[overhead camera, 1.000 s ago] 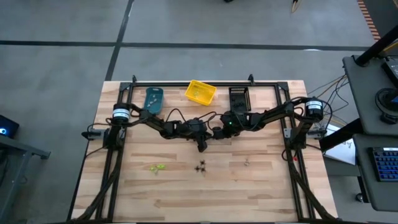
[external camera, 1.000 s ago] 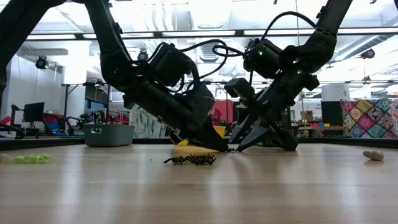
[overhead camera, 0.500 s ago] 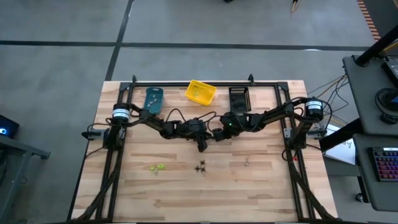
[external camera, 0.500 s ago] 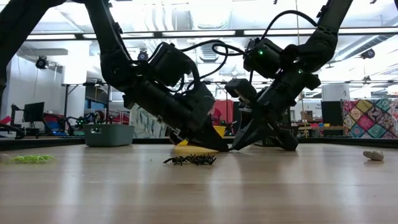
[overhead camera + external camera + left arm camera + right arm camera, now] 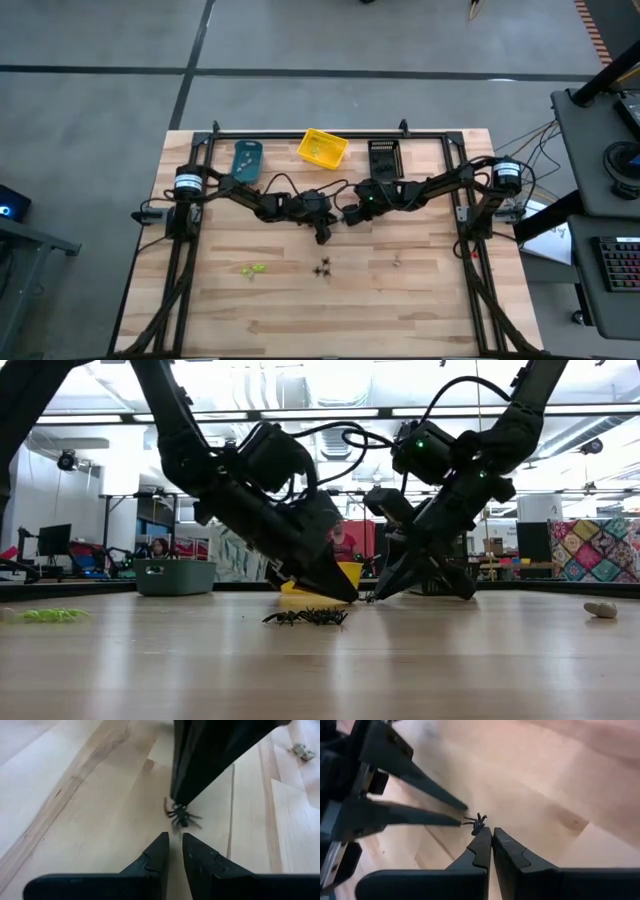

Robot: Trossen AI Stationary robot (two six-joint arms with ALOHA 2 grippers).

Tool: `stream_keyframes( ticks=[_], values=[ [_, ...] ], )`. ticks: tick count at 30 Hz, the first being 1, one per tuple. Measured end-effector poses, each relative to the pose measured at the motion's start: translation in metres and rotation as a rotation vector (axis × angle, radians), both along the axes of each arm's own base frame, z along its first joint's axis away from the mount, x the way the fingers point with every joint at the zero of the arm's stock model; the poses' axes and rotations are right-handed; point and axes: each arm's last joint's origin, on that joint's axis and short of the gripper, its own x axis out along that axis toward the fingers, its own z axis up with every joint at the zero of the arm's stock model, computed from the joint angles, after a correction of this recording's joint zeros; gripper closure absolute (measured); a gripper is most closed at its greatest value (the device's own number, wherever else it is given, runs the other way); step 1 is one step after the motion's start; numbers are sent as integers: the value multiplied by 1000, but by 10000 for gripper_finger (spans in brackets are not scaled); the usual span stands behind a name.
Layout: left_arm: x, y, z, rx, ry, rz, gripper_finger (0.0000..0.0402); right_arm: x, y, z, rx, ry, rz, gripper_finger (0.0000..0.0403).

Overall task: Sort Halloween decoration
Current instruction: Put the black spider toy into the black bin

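Observation:
A small black spider [image 5: 181, 816] sits at the table's middle, right at the tips of my right gripper [image 5: 491, 833], which is shut. My left gripper [image 5: 173, 839] points at the same spider from the other side, its fingers a narrow gap apart with nothing between them. In the low view the two grippers [image 5: 350, 598] [image 5: 372, 597] meet tip to tip just above the wood. More black spiders [image 5: 323, 268] lie nearer the front edge. A yellow-green one [image 5: 253, 269] lies to their left and a pale one [image 5: 397, 262] to their right. My right gripper has the black spider at the free ends of its two shut fingers [image 5: 482, 837], seemingly by a leg [image 5: 166, 806]. The fingers slant down from the table's right. The body sticks out beyond the tips. Whether it is clear of the wood, I cannot tell.
Along the far edge stand a teal bin [image 5: 247, 160], a yellow bin [image 5: 322, 148] and a black bin [image 5: 384, 156]. A dark metal frame [image 5: 300, 131] borders the table. Mostly bare wood lies between the arms and the near edge.
My right gripper's fingers, spread apart a second ago, have shut at the spider while the hand stayed in place.

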Motion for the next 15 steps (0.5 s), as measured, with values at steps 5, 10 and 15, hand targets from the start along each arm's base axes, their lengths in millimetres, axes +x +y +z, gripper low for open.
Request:
stream_keyframes(
  ticks=[5, 10, 15],
  values=[
    [-5, 0, 15, 22, 36, -18, 364, -1, 0, 6, -4, -16, 2, 394],
    [-10, -1, 23, 36, 68, -29, 364, -2, 0, 11, -19, -26, 3, 394],
    [-18, -1, 38, 38, 100, -32, 364, -6, -1, 22, -33, -34, 4, 394]
  ],
)
